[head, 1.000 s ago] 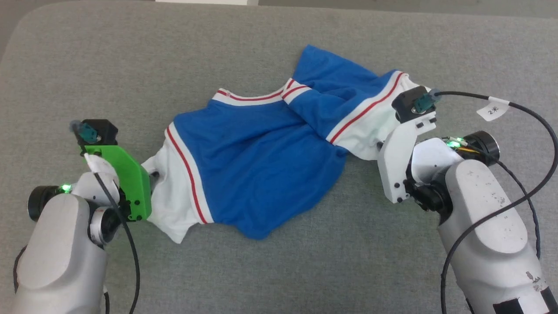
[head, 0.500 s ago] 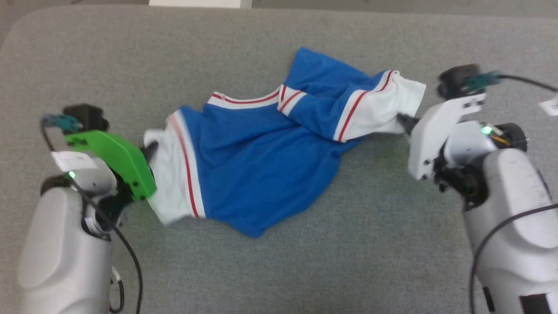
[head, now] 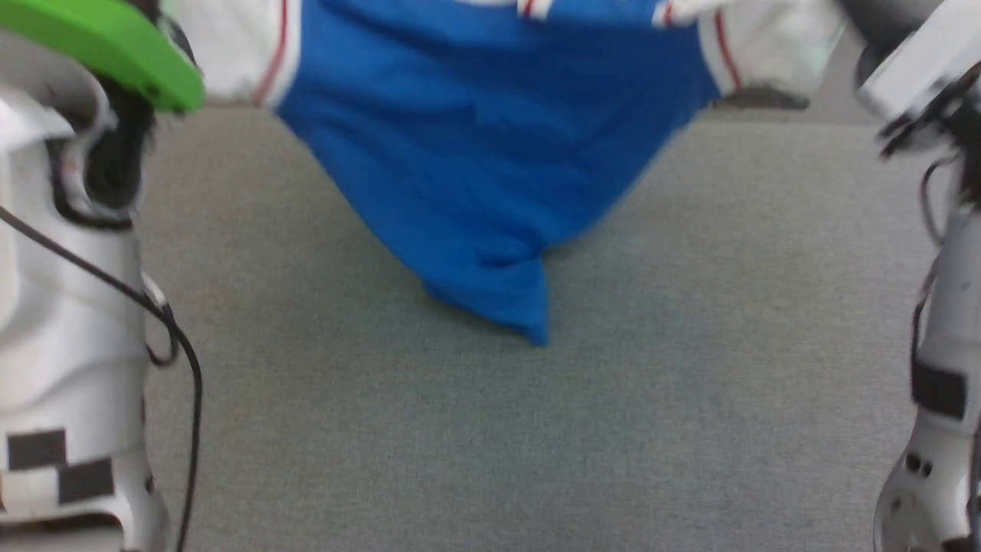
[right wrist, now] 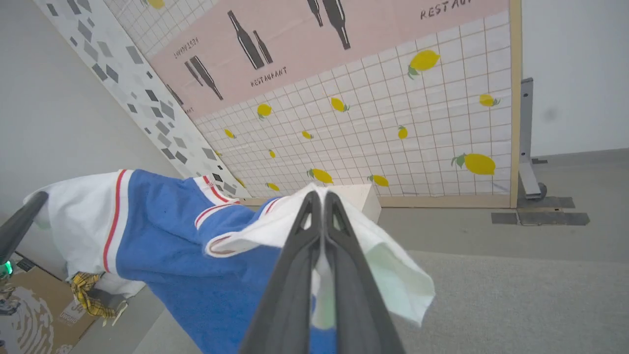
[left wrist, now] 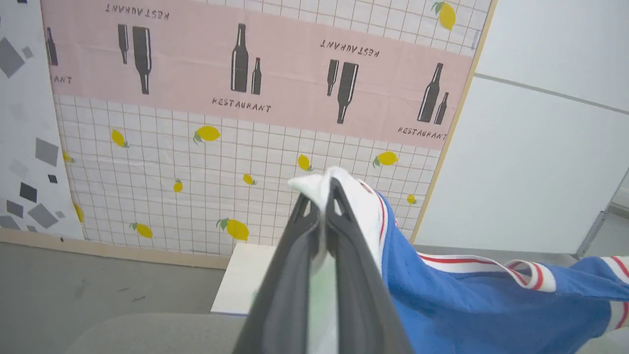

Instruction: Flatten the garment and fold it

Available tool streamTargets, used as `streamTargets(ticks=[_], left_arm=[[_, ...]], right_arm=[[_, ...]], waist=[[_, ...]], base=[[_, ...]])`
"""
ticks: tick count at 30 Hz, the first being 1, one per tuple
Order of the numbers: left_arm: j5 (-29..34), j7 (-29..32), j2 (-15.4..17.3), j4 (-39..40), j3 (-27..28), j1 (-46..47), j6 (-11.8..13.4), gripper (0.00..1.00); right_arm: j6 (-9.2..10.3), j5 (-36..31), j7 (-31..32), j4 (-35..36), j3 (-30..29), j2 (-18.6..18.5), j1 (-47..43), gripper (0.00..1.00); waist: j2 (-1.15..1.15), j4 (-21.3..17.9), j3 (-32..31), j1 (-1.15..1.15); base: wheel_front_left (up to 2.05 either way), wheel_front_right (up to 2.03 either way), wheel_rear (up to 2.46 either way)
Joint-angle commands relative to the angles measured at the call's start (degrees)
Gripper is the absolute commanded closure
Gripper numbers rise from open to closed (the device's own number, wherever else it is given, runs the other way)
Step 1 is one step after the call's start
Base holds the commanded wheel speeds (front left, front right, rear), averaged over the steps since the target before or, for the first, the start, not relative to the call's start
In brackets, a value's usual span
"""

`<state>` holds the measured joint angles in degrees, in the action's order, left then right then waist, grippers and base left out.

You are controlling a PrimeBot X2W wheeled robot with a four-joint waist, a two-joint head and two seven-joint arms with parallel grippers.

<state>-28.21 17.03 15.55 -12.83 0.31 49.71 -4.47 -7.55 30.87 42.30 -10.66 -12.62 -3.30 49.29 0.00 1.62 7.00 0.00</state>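
One shirt (head: 475, 153) hangs across the top of the head view, spread between two grippers. Its blue body sags to a single point at centre frame, low over the grey table (head: 536, 445). The blur hides whether that point touches. It has two white sleeves, each edged with red stripes, one at the upper left and one at the upper right of that view.

In the left wrist view the left gripper (left wrist: 324, 189) has its two dark fingers pressed together on one sleeve (left wrist: 361, 206) at centre frame. The blue cloth trails off to the lower right. In the right wrist view the right gripper (right wrist: 318, 196) is likewise clamped on the other sleeve (right wrist: 393, 280), with the blue body to the left.

One green bracket (head: 100, 46) sits at the upper left of the head view, and one white bracket (head: 912, 69) at the upper right.

Behind the shirt stands one panel (left wrist: 245, 123) printed with lemons and bottles, with one pale box (left wrist: 241, 285) at its foot. One cardboard box (right wrist: 29, 314) lies at the lower left of the right wrist view
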Motion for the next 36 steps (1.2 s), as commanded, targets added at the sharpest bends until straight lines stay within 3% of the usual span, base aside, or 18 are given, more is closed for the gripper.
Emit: streamTargets(ticks=[1,8,13,21,28,32,36], left_arm=[[1.4,-0.6,1.0,-0.6,-0.4,2.3,0.1,1.00],[3.6,-1.5,2.9,-3.6,-0.9,9.0,0.9,1.00],[5.5,-0.7,5.4,-6.5,-1.5,11.6,1.2,1.00],[7.8,1.9,8.0,-10.3,-2.6,17.8,2.6,1.00],[11.3,1.5,9.8,-9.8,-3.5,27.7,5.3,1.00],[11.1,-2.2,9.2,-9.2,-2.2,32.9,7.0,1.00],[11.0,-7.3,9.0,-9.1,-1.6,36.1,6.9,1.00]], right_arm=[[0.06,0.5,0.3,0.4,-1.2,0.1,2.3,1.00],[0.06,0.4,1.4,-1.4,-7.6,0.4,10.6,1.00],[0.06,-2.0,1.7,-3.8,-8.4,0.4,14.2,1.00],[0.06,-6.5,0.7,-9.2,-10.3,0.4,22.1,1.00],[0.06,-11.8,-6.7,-16.5,-12.1,0.4,35.9,1.00],[0.06,-13.2,-13.6,-21.0,-14.0,0.4,43.9,1.00],[0.06,-13.8,-18.5,-25.5,-15.6,0.4,49.7,1.00]], waist=[[0.00,-1.2,-3.1,0.00],[0.00,-2.0,-4.4,0.00],[0.00,-2.7,-3.2,0.00],[0.00,-3.8,5.2,0.00],[0.00,-5.2,15.7,0.00],[0.00,-5.5,19.5,0.00],[0.00,-5.1,22.1,0.00]], base=[[0.00,0.00,0.00],[0.00,0.00,0.00],[0.00,0.00,0.00],[0.00,0.00,0.00],[0.00,0.00,0.00],[0.00,0.00,0.00],[0.00,0.00,0.00]])
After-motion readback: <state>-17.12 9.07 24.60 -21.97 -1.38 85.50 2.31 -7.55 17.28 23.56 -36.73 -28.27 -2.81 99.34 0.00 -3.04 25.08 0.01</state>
